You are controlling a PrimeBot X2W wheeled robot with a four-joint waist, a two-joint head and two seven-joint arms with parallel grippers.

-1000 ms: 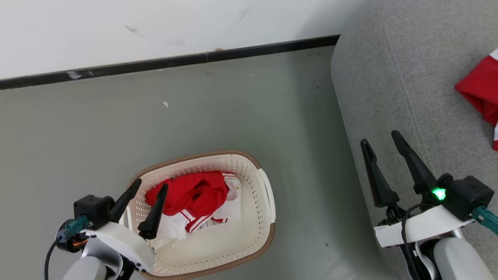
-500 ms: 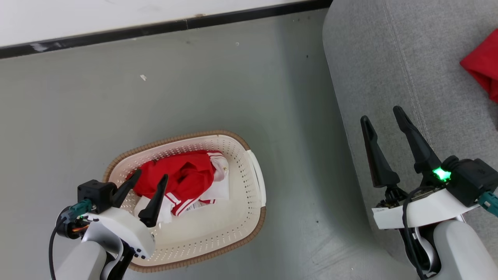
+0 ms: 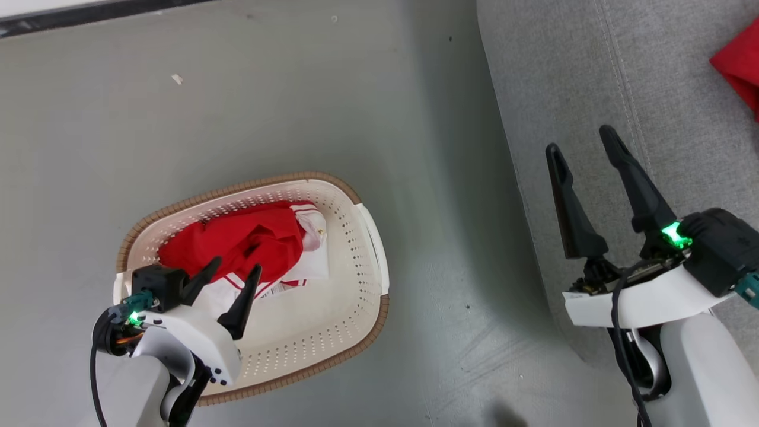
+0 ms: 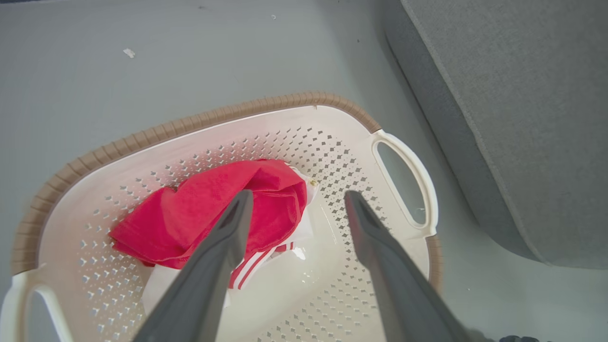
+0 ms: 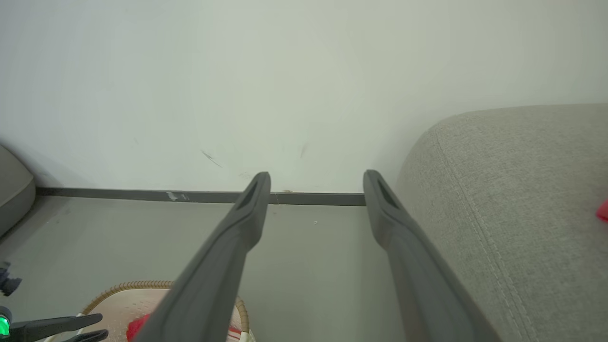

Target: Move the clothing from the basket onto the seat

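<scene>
The cream basket with a brown rim stands on the floor, holding a crumpled red and white garment. My left gripper hangs open just above that garment's near edge. In the left wrist view its left finger crosses the red cloth, with nothing between the fingers of the gripper. My right gripper is open and empty over the left edge of the grey-green seat. A second red garment lies on the seat at the picture's right edge.
Grey floor surrounds the basket, with a gap between it and the seat's side. A white wall with a dark skirting strip runs behind. The right wrist view catches the basket rim at lower left.
The head camera has tipped down and shifted, so the wall has nearly left the picture. My left gripper now sits further over the garment in the basket. Both grippers stay open.
</scene>
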